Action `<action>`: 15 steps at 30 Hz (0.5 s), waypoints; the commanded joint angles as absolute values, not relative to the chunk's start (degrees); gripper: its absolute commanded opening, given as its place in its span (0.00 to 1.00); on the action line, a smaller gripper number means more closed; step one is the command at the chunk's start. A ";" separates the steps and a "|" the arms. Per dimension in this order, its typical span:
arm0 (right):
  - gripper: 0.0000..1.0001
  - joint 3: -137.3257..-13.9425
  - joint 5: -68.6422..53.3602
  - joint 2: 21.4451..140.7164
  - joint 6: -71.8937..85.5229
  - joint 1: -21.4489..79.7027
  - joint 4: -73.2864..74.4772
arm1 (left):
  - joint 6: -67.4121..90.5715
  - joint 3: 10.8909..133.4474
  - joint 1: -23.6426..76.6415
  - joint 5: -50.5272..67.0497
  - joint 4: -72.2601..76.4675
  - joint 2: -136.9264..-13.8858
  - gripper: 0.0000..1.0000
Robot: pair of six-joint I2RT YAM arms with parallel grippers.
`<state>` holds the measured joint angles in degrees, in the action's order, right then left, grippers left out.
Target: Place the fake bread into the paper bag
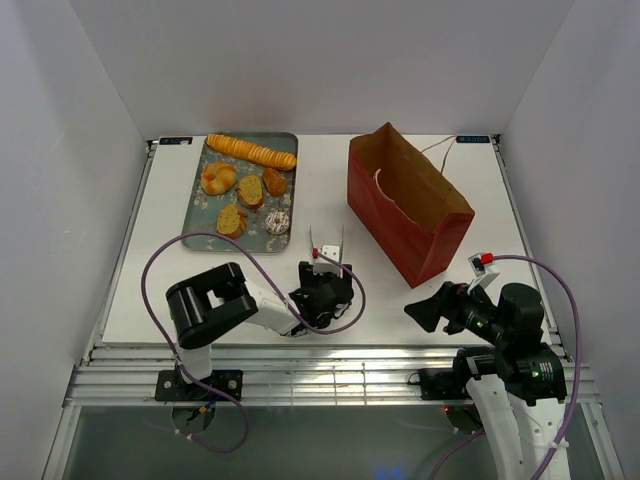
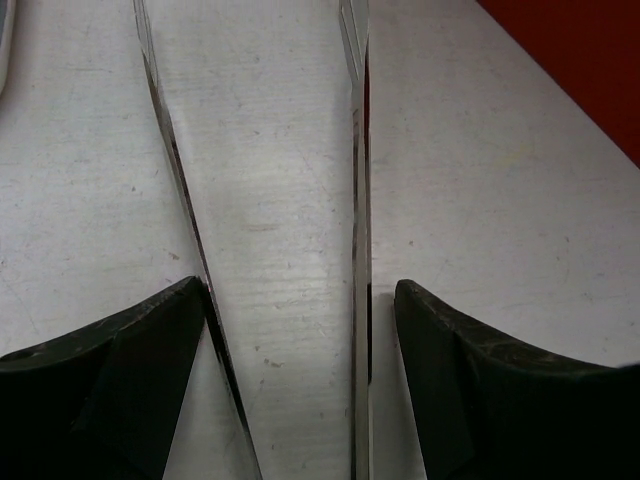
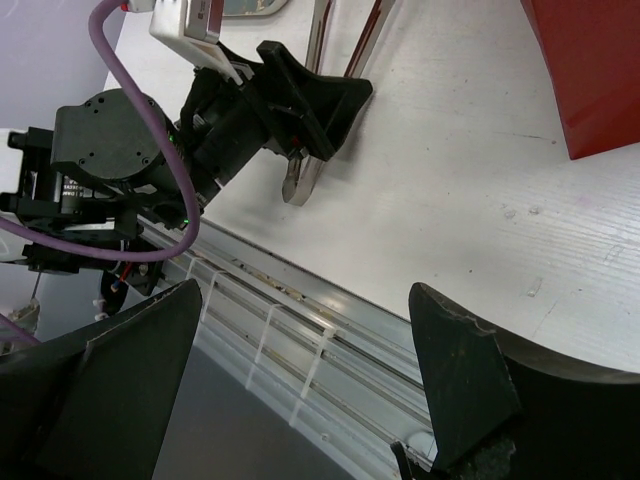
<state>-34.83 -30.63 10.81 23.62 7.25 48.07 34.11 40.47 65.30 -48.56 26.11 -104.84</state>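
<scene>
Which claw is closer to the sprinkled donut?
Left. The left claw is just nearer the robot and right of the donut; the right claw is much farther right, by the paper bag's near corner.

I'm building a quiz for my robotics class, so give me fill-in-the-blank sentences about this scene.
The paper bag is ___ outside, brown inside.
In the top view, the sprinkled donut lies at the tray's near-___ corner.
Between the left gripper's fingers lie the metal ___.
The right gripper is ___, holding nothing.
Missing words: red; right; tongs; open.
</scene>
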 commanded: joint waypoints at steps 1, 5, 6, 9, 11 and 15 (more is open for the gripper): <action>0.90 -37.26 -30.59 10.19 23.55 7.47 47.64 | 34.19 42.10 63.81 -46.06 26.72 -107.49 0.85; 0.90 -37.70 -29.36 10.55 23.55 7.47 47.99 | 35.33 41.23 62.41 -43.69 27.51 -108.46 0.70; 0.90 -38.23 -29.01 11.07 23.55 7.47 48.08 | 35.59 40.96 62.23 -43.42 27.77 -108.37 0.67; 0.90 -39.46 -28.30 12.48 23.12 7.47 48.08 | 36.30 39.91 62.14 -42.72 28.12 -107.85 0.53; 0.90 -40.95 -27.42 13.44 23.03 7.47 48.08 | 36.65 39.46 62.14 -42.19 28.21 -107.23 0.39; 0.90 -43.24 -25.76 15.38 22.85 7.47 47.55 | 37.27 37.45 62.14 -40.35 28.12 -103.72 0.24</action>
<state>-40.05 -27.75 13.78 23.57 7.25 49.04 35.94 39.79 61.93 -45.95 31.14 -106.06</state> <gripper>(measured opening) 0.900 0.286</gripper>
